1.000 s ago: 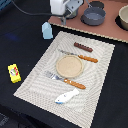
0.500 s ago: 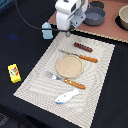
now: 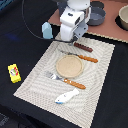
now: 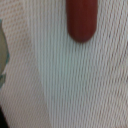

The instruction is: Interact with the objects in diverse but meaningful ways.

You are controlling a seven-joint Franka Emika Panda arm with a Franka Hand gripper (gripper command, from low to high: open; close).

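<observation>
My gripper hangs low over the far end of the striped placemat, just to the exterior view's left of the brown sausage. Its fingers are hidden under the white hand, so their state is unclear. In the wrist view the rounded end of the sausage lies on the mat and no fingers show. The pale blue carton stands beside the arm. A white-and-blue fish lies at the mat's near end. The yellow packet rests on the black cloth. Behind the arm sits the grey frying pan.
A round wooden plate sits mid-mat between an orange-handled knife and fork. A bowl stands at the back on the exterior view's right. A black cable loops out to the exterior view's left of the arm.
The arm has come forward and down from the back of the table, and now hangs low over the mat's far end near the sausage.
</observation>
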